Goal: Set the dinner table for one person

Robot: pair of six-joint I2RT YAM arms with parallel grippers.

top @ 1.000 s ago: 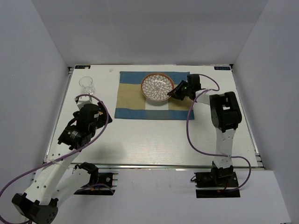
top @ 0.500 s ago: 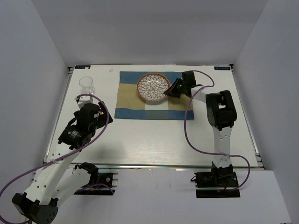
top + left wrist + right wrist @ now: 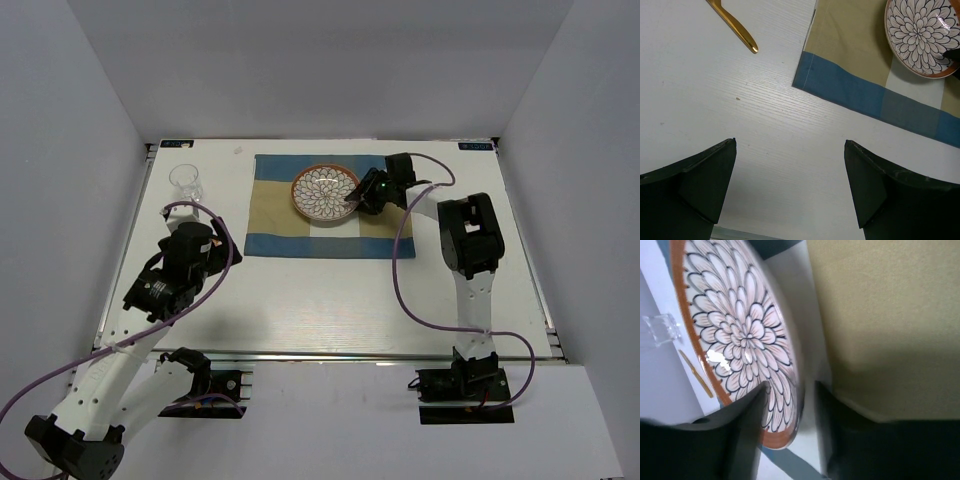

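A flower-patterned plate (image 3: 325, 192) with an orange rim lies on the blue-and-beige placemat (image 3: 270, 215), which is spread on the white dinner table (image 3: 330, 300). My right gripper (image 3: 357, 196) is at the plate's right rim. In the right wrist view its jaws (image 3: 790, 386) straddle the rim of the plate (image 3: 740, 330), one finger over the pattern, the other standing off from the edge, so it is open. My left gripper (image 3: 790, 142) hangs wide open over bare table (image 3: 715, 90), empty, left of the placemat (image 3: 850, 55).
A clear glass (image 3: 184, 181) stands at the far left of the table. A gold utensil handle (image 3: 737, 27) lies on the table left of the placemat's corner. Grey walls close in the table on three sides.
The right gripper carried the plate leftward toward the placemat's middle, then its jaws opened off the rim. The left arm has not moved.
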